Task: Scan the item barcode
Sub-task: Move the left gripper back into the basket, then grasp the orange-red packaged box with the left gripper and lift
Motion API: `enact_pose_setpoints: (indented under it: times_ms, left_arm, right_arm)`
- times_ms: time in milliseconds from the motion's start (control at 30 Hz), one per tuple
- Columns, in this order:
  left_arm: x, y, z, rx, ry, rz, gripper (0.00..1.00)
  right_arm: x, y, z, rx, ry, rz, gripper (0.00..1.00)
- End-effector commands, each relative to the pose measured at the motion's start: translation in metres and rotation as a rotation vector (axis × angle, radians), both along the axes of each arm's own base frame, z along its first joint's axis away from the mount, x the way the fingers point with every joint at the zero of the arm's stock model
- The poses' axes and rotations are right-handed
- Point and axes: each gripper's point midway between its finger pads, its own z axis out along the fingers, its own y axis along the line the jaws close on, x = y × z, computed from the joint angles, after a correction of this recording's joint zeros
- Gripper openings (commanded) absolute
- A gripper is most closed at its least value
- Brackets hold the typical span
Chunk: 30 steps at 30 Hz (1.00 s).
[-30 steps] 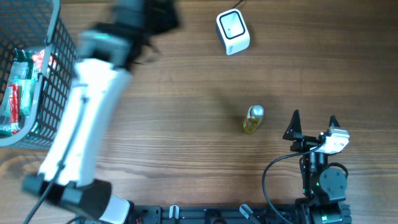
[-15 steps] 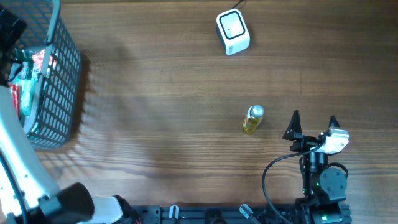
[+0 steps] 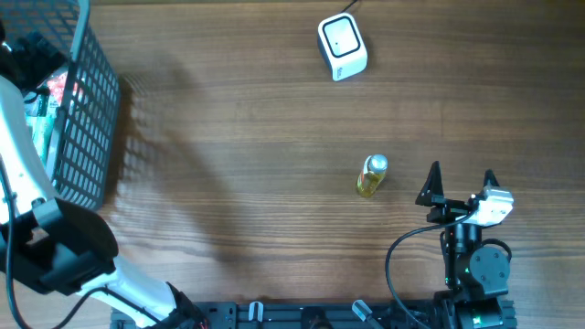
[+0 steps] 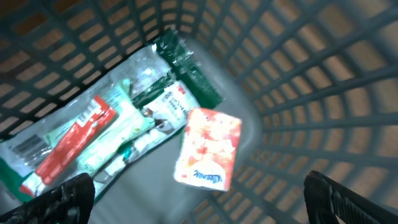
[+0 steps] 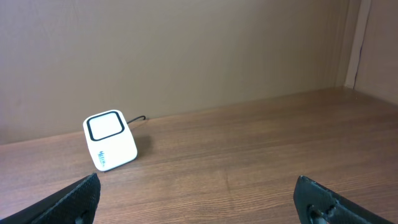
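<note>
Wide counter lies free between basket, scanner and bottle. Inside the basket, walls stand close around the packets.

On the table, the basket sits at ten o'clock with packets lying in it, the scanner at one o'clock, the bottle just off centre toward three, and the right gripper beyond it at four.

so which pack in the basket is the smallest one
The orange-and-white pack, lying on the right of the pile in the left wrist view. The green-and-white packets beside it are clearly longer, and one carries a red stripe.
</note>
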Motion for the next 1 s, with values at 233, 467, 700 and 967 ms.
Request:
enact_pose_setpoints:
  times_ms: [233, 467, 700, 967]
  left_arm:
    - [0.024, 0.008, -0.085, -0.073, 0.129, -0.066, 1.00]
    - [0.032, 0.011, -0.116, -0.088, 0.162, -0.088, 1.00]
    - [0.031, 0.010, -0.144, -0.118, 0.211, -0.088, 0.93]
    - [0.031, 0.010, -0.151, -0.123, 0.220, -0.088, 0.60]
  right_arm:
    - [0.000, -0.002, 0.001, 0.005, -0.006, -0.011, 1.00]
    - [0.000, -0.002, 0.001, 0.004, -0.006, -0.011, 1.00]
    - [0.000, -0.002, 0.001, 0.005, -0.006, -0.011, 1.00]
    - [0.000, -0.002, 0.001, 0.004, -0.006, -0.011, 1.00]
